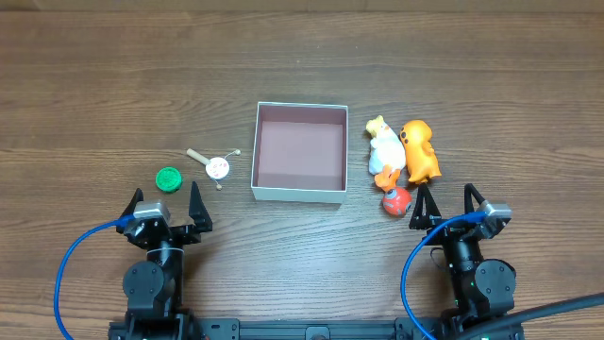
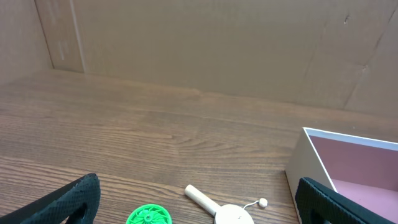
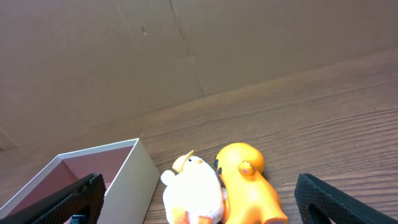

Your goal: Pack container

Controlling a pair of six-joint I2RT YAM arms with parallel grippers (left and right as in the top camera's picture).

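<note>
Jaws on the left gripper (image 1: 166, 203) and on the right gripper (image 1: 444, 206) are spread wide and hold nothing; both units sit along the near edge of the desk (image 1: 94, 94), one on each side of its centre. Just beyond the left gripper lie a green disc (image 1: 169, 178) and, to its right, a small wooden-handled toy (image 1: 218, 167), both apart from the container (image 1: 297, 195), which stands upright at mid-desk. Right of the container lie a white-and-orange duck toy (image 1: 385, 151) touching an orange toy (image 1: 420, 151), with a red ball toy (image 1: 396, 200) nearest the right gripper.
</note>
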